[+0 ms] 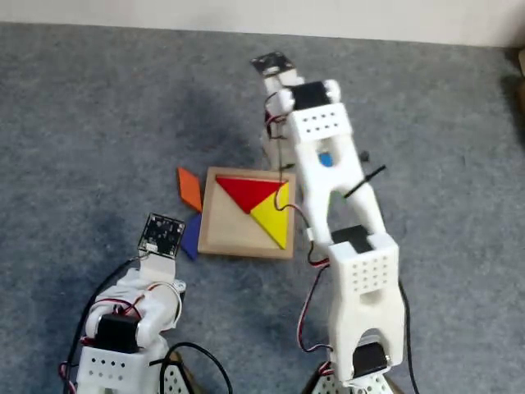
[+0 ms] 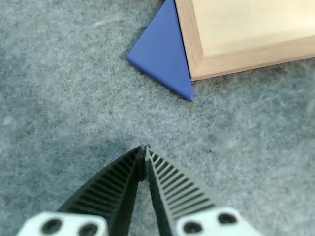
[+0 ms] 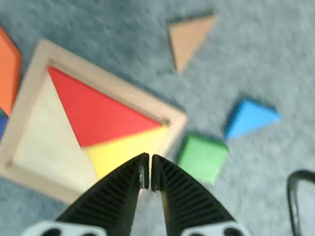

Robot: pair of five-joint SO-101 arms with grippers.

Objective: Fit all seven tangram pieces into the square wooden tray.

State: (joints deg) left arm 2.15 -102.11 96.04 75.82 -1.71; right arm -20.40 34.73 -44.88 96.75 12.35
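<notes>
The square wooden tray [image 1: 217,230] holds a red triangle [image 1: 246,191] and a yellow triangle [image 1: 275,215]. An orange parallelogram [image 1: 189,189] and a dark blue triangle [image 1: 191,238] lie against its left side. My left gripper [image 2: 145,150] is shut and empty over carpet, short of the dark blue triangle [image 2: 165,54] and the tray corner [image 2: 197,49]. My right gripper [image 3: 149,162] is shut and empty above the tray rim [image 3: 113,83] by the yellow triangle [image 3: 125,150]. A green square [image 3: 203,158], a light blue triangle [image 3: 248,118] and a tan triangle [image 3: 187,37] lie beyond that rim.
Grey carpet [image 1: 98,123] covers the whole work area. The right arm [image 1: 328,164] stretches over the tray's right side and covers the loose pieces there. A black cable [image 3: 300,196] loops near the right gripper.
</notes>
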